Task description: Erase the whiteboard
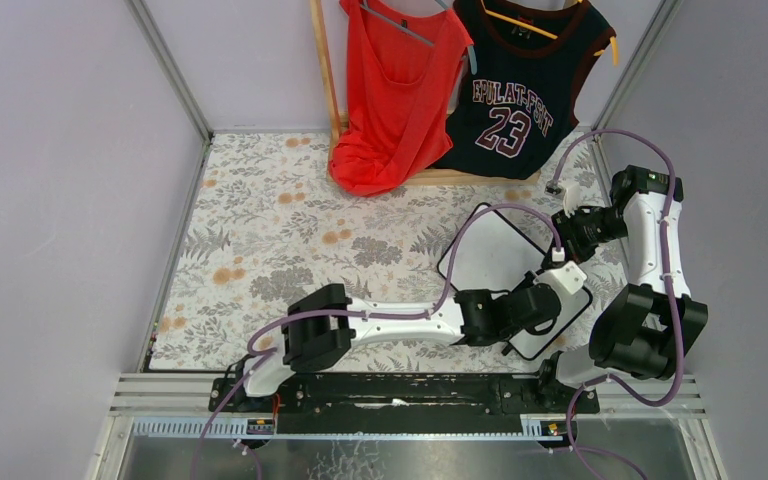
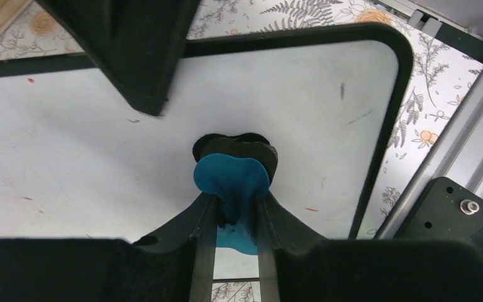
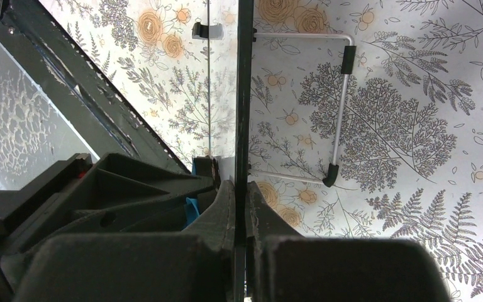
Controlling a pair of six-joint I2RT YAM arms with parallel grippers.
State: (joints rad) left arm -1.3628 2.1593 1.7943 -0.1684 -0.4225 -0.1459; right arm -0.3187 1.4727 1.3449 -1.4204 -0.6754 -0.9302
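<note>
The whiteboard [image 1: 490,255] lies tilted at the right of the floral table, black-framed, its face mostly white with a few faint red specks [image 2: 312,209]. My left gripper [image 2: 233,201] is shut on a blue eraser [image 2: 229,179], whose black pad presses against the board near its lower right corner. My right gripper [image 3: 240,201] is shut on the board's thin black edge [image 3: 244,94], seen end-on. One of its fingers [image 2: 132,50] shows over the board's top edge in the left wrist view. The board's wire stand [image 3: 343,94] with black feet shows behind it.
A red top [image 1: 395,90] and a dark "23" jersey [image 1: 520,90] hang on a wooden rack at the back. The metal rail [image 2: 459,138] and arm bases run along the near edge, close to the board's corner. Grey walls enclose the table.
</note>
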